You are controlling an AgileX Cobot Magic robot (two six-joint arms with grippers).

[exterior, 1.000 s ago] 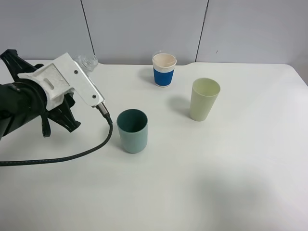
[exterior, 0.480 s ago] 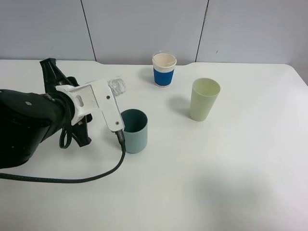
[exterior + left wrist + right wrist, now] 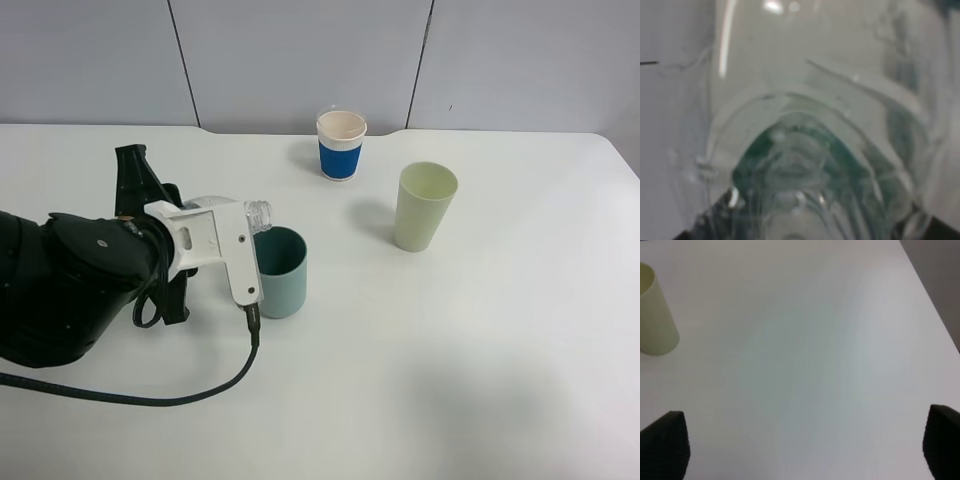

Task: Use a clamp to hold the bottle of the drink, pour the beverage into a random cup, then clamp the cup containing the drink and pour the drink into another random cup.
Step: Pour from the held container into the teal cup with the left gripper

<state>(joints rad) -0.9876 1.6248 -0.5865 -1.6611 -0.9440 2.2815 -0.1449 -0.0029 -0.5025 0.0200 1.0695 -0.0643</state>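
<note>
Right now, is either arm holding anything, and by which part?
The left gripper holds the bottle, apparently by its body; the bare neck pokes out free beside the teal cup rim. The right gripper is open, empty.

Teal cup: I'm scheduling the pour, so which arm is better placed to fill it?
Left. The left gripper holds the bottle tilted, mouth at the teal cup rim. The right gripper sits open, empty, near the pale green cup.

White table (image 3: 480, 380) bearing three cups (image 3: 425, 205)
</note>
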